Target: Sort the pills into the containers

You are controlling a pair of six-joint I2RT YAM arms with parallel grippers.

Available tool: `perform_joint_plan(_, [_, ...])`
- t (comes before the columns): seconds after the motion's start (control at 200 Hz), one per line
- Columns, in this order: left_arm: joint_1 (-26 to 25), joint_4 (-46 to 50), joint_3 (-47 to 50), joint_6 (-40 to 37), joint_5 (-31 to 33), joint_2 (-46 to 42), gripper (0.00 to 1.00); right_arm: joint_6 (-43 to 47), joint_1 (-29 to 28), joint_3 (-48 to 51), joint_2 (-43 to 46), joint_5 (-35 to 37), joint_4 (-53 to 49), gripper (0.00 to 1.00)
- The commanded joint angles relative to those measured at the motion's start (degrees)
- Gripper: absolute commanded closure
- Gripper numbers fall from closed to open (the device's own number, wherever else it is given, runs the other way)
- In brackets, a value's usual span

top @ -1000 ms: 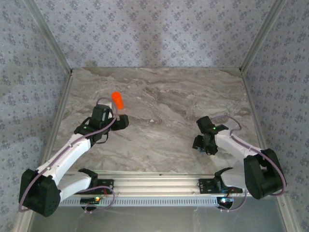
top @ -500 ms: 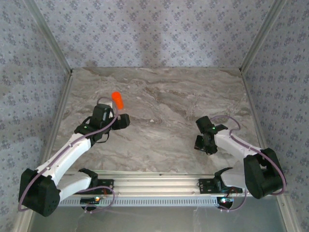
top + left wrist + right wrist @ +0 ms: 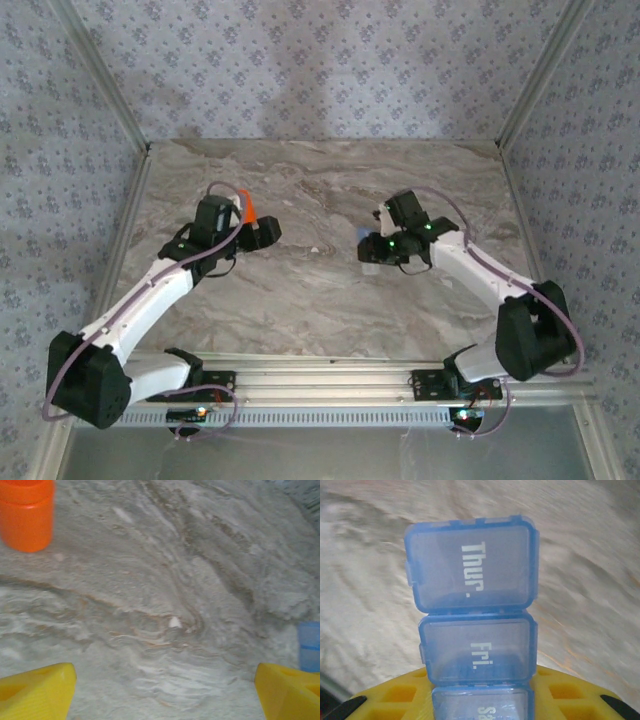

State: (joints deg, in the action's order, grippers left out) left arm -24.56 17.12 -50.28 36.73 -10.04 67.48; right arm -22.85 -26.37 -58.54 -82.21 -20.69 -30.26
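An orange bottle (image 3: 247, 207) sits on the left-middle part of the tabletop (image 3: 330, 290), a grey-beige marbled surface with darker swirling veins. In the left wrist view it stands at the top left (image 3: 27, 517), cut by the frame edge. Pale patterned wallpaper walls (image 3: 320, 70) enclose the tabletop on three sides, and a metal rail (image 3: 330, 385) runs along its near edge
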Motion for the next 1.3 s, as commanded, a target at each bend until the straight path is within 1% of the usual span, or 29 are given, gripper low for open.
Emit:
perform_joint_plan(0.0, [-0.6, -3.3, -4.2, 5.3, -6.9, 2.5, 0.08, 5.3, -1.5, -4.9, -3.7, -7.4, 1.8, 0.61])
perform_joint_plan(0.17, [-1.5, -8.5, -5.9, 11.0, -9.1, 5.5, 0.08, 5.0, -3.6, -8.9, -7.9, -9.7, 4.1, 0.62])
perform_joint_plan(0.26, [-2.1, -10.5, -6.6, 13.2, -9.9, 6.9, 0.08, 5.0, -4.8, -9.3, -9.5, -9.3, 4.0, 0.62])
perform_joint_plan(0.275, [-2.3, -10.8, -6.7, 13.5, -9.9, 7.1, 0.08, 5.0, -4.9, -11.1, -9.6, -9.1, 4.1, 0.62])
perform_joint_plan(0.335, [-2.9, -11.8, -7.3, 14.3, -10.4, 7.9, 0.08, 4.6, -5.6, -12.0, -10.3, -8.4, 4.1, 0.62])
perform_joint_plan(0.6, [-5.0, -17.1, -7.7, 19.1, -12.5, 10.9, 0.08, 1.1, -8.1, -13.4, -12.4, -6.2, 5.9, 0.63])
perform_joint_plan(0.845, [-5.7, -19.4, -7.6, 21.0, -13.0, 11.8, 0.08, 0.3, -8.9, -14.7, -14.6, -5.5, 6.3, 0.65])
perform_joint_plan(1.294, [-6.4, -21.9, -7.4, 22.9, -14.2, 13.7, 0.08, -1.1, -9.1, -15.9, -16.1, -5.5, 7.8, 0.65])
